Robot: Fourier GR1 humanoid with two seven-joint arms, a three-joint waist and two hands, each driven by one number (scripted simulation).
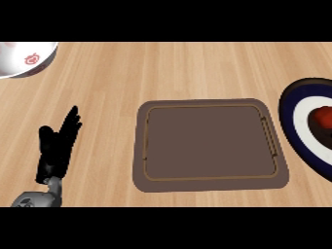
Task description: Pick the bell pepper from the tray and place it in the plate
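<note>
Counter: pale wood [197,68] fills the view, seen steeply from above.
Tray: a brown rectangle with a raised rim [141,146], at the middle of the counter; nothing lies in it.
Plate: dark blue rim, white ring, dark centre [303,138] – at the right, cut off by the view's edge, just beside the tray without touching it.
Bowl: white with red marks [14,58], far upper left, well apart from everything else.
Left hand: black, at the lower left [53,151], fingers straight and pointing up, holding nothing, resting well clear of the tray.
Right hand: nowhere in view.
Bell pepper: red with a small green stem [329,117], sitting on the plate's dark centre, near the right edge of the view.
Progress: the pepper is off the tray and on the plate – by the look of it the placing is done and nothing is left but to keep clear.
Edges and room: wide bare wood between left hand and tray; only a narrow strip between tray and plate.
</note>
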